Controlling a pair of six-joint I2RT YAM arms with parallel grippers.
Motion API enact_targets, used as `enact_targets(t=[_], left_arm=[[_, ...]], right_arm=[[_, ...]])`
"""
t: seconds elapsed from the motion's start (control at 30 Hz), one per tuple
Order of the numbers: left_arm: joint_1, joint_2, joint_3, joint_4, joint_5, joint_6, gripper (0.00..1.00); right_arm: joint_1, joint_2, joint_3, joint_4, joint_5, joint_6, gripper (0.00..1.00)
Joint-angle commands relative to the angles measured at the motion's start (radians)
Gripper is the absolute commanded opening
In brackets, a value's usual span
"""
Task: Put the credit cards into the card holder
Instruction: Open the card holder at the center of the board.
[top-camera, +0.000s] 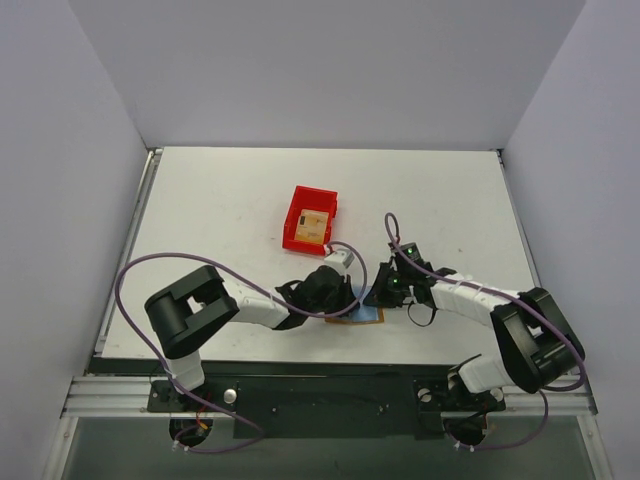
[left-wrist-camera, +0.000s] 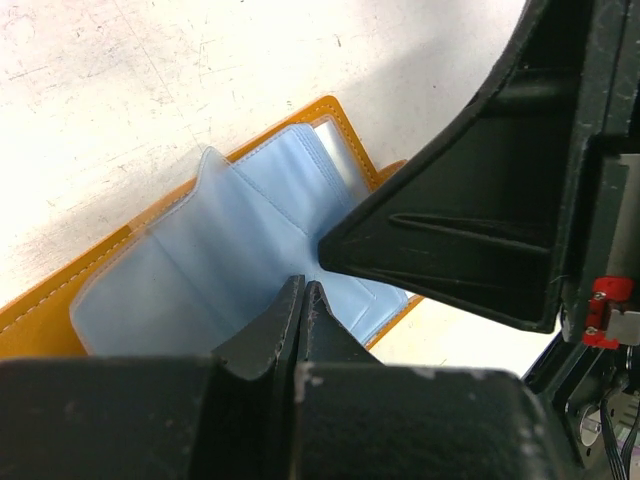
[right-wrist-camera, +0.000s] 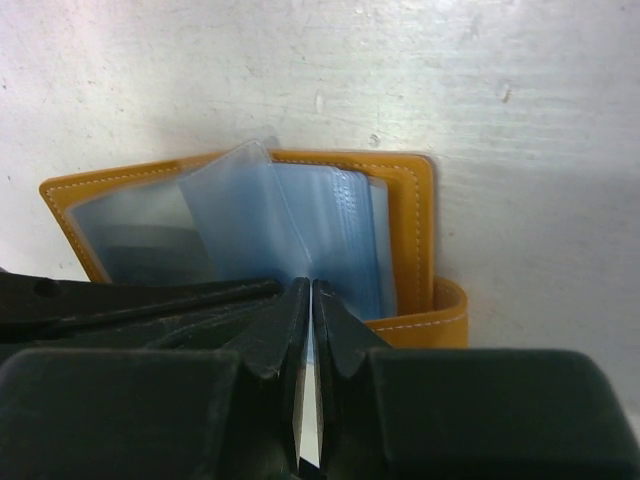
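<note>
- Finds the card holder (top-camera: 362, 314) spread open on the table (top-camera: 220, 200), orange cover down, light blue sleeves (left-wrist-camera: 230, 250) fanned up; sits between the two grippers.
- Shows the left gripper (left-wrist-camera: 303, 298) clenched, fingertips pressed together right over the card holder's blue sleeves; cannot tell whether a sleeve is nipped or merely pressed down.
- Shows the right gripper (right-wrist-camera: 307, 305) clenched as well, tips at the card holder's edge from the opposite side, just beside the left one; reveals a thin pale sliver between the pads, probably a sleeve edge, though not certain.
- Spots one credit card (top-camera: 313, 224) lying flat inside a red bin (top-camera: 314, 193), well apart from the card holder, on its far side; makes out no other card anywhere in view.
- Makes out no card in any sleeve of the card holder; reads the see-through front sleeves as empty, with the rear ones stacked and hidden.
- Judges the task barely started: counts the opening of the card holder as done, and takes the present step for pinning it flat or parting a pocket.
- Leaves nearly everything to do: fetching the credit card from the red bin, bringing it over to the card holder, sliding it into a sleeve; likewise for any further card, if more exist out of sight.
- Reads no brand, label or writing anywhere; notes only pale stitching round the card holder's orange border, and small marks on the credit card too faint to decipher.
</note>
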Motion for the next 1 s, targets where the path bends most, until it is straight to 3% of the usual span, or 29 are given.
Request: enact_targets(t=[0.0,0.97], left_arm=[[0.000,0.020,-0.036,-0.018,-0.015,-0.007,0.00],[0.039,-0.106,-0.164,-0.070,-0.070,-0.015,0.00]], right_arm=[[-0.011,-0.037,-0.008,-0.109,0.072,-0.023,0.02],[-0.011,0.017,-0.005,-0.143,0.148,-0.040,0.01]])
